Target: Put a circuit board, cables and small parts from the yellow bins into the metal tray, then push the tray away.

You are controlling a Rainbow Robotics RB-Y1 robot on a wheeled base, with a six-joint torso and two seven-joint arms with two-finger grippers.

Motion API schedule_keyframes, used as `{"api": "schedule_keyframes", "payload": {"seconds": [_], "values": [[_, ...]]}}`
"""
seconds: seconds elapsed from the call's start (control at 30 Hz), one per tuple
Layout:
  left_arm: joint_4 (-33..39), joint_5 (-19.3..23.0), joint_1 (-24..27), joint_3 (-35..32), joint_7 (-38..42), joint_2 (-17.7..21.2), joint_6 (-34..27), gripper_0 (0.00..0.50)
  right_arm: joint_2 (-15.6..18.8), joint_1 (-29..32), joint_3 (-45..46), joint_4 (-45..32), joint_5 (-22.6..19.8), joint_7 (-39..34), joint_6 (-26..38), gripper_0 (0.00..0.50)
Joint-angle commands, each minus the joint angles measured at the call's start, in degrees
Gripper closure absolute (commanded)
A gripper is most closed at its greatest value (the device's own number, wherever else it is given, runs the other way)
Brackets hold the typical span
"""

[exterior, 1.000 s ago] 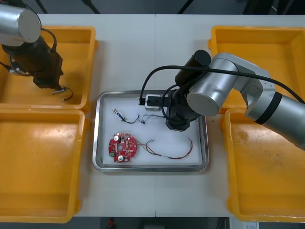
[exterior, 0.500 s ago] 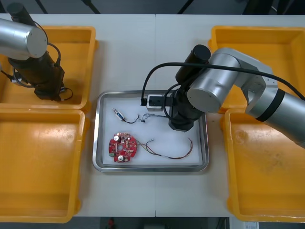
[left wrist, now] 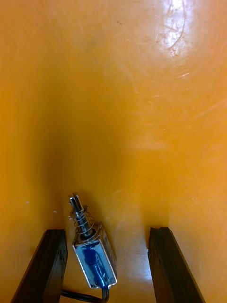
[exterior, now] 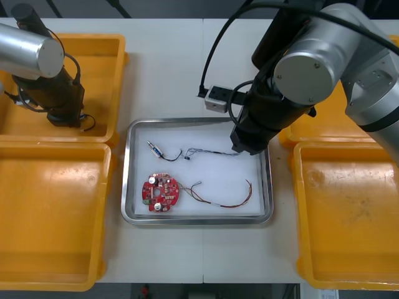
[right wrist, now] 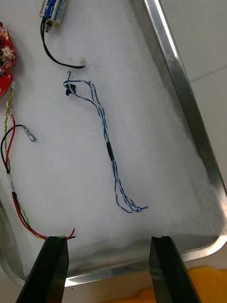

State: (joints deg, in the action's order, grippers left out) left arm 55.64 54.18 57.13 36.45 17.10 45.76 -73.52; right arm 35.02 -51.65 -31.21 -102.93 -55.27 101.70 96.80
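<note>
The metal tray (exterior: 128, 187), white inside, holds a round red circuit board (exterior: 161, 192), a red and yellow cable (exterior: 224, 199), a small metal part (exterior: 153, 148) and a twisted blue and white cable (exterior: 209, 151). My right gripper (exterior: 245, 148) hangs open above the tray's right side. In the right wrist view the right gripper (right wrist: 109, 270) stands apart from the blue and white cable (right wrist: 106, 142), which lies loose on the tray floor (right wrist: 156, 156). My left gripper (exterior: 67, 118) is low in the far-left yellow bin (exterior: 100, 47). The left gripper (left wrist: 106, 270) is open around a small metal part (left wrist: 92, 253).
Yellow bins stand at near left (exterior: 50, 218), far right (exterior: 349, 50) and near right (exterior: 349, 218). The right arm's black cable and a white connector box (exterior: 216, 98) hang over the table beyond the tray. Bare table lies in front of the tray.
My right gripper opened, let go of the blue and white cable and rose from the tray. My left gripper sank lower in the far-left bin, around the small metal part.
</note>
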Motion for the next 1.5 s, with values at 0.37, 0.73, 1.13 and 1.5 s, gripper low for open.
{"api": "schedule_keyframes", "payload": {"seconds": [0.37, 0.73, 1.13, 1.5], "values": [[2.6, -2.0, -2.1, 0.0, 2.5, -1.5, 1.4, 0.5, 6.3, -1.9, 13.5, -3.2, -1.2, -22.6, 11.9, 0.0], [5.4, -3.8, -2.1, 0.0, 2.1, -0.5, 1.3, 0.5, 12.3, 3.0, 22.3, -3.2, -0.4, -31.6, 13.2, 0.0], [12.9, 1.4, 0.5, 0.0, -3.6, 6.8, -5.7, 0.5, 16.7, 8.9, 29.6, -3.3, 1.7, -33.5, 13.2, 0.0], [13.1, 11.0, 8.2, 0.0, -14.2, 11.4, -14.1, 0.5, 17.8, 14.3, 36.1, -3.4, 3.1, -35.6, 13.2, 0.0]]}}
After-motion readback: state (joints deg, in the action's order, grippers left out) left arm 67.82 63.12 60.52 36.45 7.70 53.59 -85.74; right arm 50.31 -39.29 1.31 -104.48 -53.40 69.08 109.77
